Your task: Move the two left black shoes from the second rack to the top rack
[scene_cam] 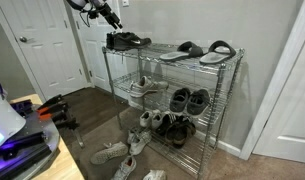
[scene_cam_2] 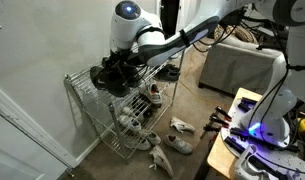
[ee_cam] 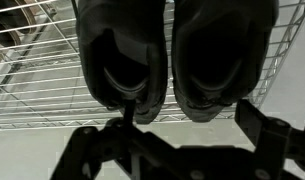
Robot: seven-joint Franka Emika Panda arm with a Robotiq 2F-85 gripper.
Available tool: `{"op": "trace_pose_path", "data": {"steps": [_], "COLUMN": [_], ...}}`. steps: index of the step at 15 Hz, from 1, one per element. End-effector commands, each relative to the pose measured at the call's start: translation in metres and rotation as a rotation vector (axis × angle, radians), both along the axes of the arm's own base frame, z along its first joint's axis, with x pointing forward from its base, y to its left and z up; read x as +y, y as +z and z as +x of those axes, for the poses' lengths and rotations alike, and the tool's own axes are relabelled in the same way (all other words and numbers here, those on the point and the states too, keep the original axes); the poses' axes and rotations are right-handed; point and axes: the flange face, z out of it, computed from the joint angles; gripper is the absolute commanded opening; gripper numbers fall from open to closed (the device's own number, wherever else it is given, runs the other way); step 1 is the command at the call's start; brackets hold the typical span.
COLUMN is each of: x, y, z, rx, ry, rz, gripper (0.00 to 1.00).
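Observation:
The two black lace-up shoes stand side by side on the top rack at its end nearest the door. They also show in the other exterior view and fill the upper part of the wrist view, resting on the wire grid. My gripper hangs a little above and beside them, open and empty, its fingers spread wide and clear of the shoes. The second rack holds white sneakers and a dark pair.
Black-and-grey slides lie at the other end of the top rack. More shoes fill the lower tiers, and loose sneakers lie on the floor. A white door and the wall stand close behind.

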Motion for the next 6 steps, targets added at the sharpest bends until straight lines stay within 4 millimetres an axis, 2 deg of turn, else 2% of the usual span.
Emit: {"op": "trace_pose_path", "data": {"steps": [1,6], "x": [0.0027,0.0044], "y": [0.0038,0.0015], "z": [-0.0023,-0.0023], "rx": [-0.012,-0.01], "ry": [-0.007,-0.01], "rz": [-0.004,-0.002], "gripper": [1.0,1.0]}}
